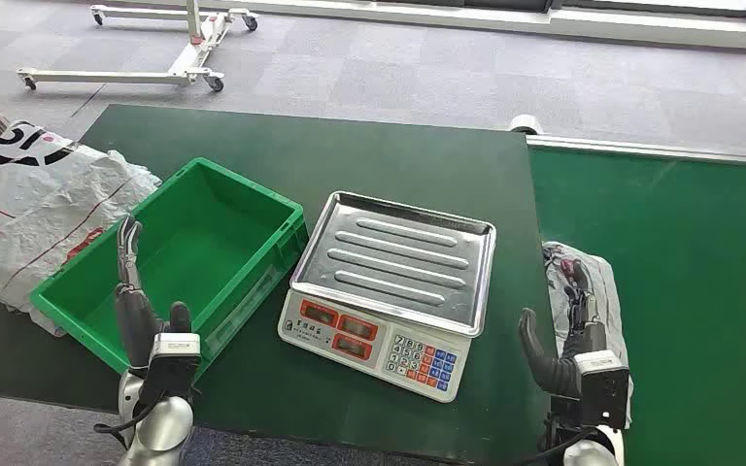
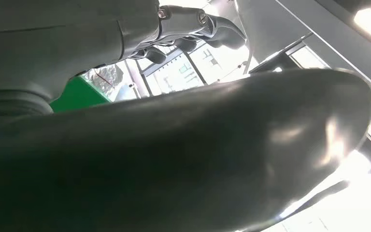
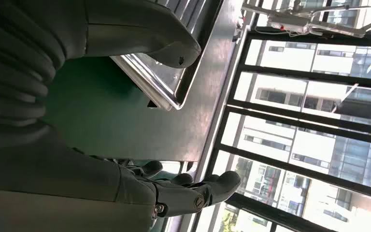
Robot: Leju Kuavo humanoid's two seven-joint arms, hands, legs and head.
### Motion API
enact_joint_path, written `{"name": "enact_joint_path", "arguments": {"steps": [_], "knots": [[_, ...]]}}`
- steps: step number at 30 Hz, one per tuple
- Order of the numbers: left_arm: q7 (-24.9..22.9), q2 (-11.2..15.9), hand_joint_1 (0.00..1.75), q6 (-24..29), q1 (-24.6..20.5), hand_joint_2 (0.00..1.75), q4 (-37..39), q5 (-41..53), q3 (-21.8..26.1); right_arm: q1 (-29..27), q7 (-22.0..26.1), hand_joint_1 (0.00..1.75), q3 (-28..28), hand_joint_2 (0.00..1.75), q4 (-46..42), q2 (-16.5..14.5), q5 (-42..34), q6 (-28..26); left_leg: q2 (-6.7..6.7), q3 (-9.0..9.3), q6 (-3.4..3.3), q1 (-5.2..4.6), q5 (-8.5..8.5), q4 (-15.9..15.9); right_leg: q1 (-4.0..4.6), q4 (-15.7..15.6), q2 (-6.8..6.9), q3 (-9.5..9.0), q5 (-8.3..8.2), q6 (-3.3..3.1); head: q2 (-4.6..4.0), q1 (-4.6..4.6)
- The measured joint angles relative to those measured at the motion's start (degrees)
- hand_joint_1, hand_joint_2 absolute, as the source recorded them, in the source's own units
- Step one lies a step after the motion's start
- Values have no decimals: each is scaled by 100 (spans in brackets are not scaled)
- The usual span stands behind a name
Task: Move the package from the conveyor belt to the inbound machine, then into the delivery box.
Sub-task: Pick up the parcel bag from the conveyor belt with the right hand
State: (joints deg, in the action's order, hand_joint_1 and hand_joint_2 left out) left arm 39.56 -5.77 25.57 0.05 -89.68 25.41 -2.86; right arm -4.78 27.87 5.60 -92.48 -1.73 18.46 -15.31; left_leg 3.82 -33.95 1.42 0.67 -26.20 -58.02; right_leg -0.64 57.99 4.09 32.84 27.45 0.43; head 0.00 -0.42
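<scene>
- Green crate left of centre on the bench, scale beside it.
- Left hand lower left, fingers straight and together.
- Right hand lower right, over a grey package.

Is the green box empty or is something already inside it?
Empty. In the head view the green box shows only its bare green floor; the package lies on the conveyor by the right hand.

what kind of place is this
Likely a parcel-sorting demo station in an office building: a green conveyor belt carrying a grey package, a weighing scale, a green crate, with carpet and office windows around.
</scene>
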Motion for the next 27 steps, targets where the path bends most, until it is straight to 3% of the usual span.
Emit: {"name": "enact_joint_path", "arguments": {"steps": [11,15,20,27], "knots": [[-26,-2,0,62,166,0,-174,92,40,67,-79,0,4,175,0,-2,763,-258,0,-1,0,0,0,0,0,0,0,0,0,0,-1,0],[-29,-3,0,73,206,0,-195,104,48,82,-112,0,15,0,1,-1,940,-405,-1,-1,0,0,0,0,0,0,1,0,0,0,0,0],[-155,-65,0,-276,196,0,-134,150,-11,616,-926,0,-101,0,848,245,2435,-1140,6,0,-5,-1,3,-3,-2,0,-6,4,-6,3,0,1],[-220,-103,0,-289,172,0,30,119,-109,1138,-965,0,-415,0,2097,489,2948,-1473,3,-5,-11,-2,6,-11,-1,0,-7,5,-15,13,0,0]]}}
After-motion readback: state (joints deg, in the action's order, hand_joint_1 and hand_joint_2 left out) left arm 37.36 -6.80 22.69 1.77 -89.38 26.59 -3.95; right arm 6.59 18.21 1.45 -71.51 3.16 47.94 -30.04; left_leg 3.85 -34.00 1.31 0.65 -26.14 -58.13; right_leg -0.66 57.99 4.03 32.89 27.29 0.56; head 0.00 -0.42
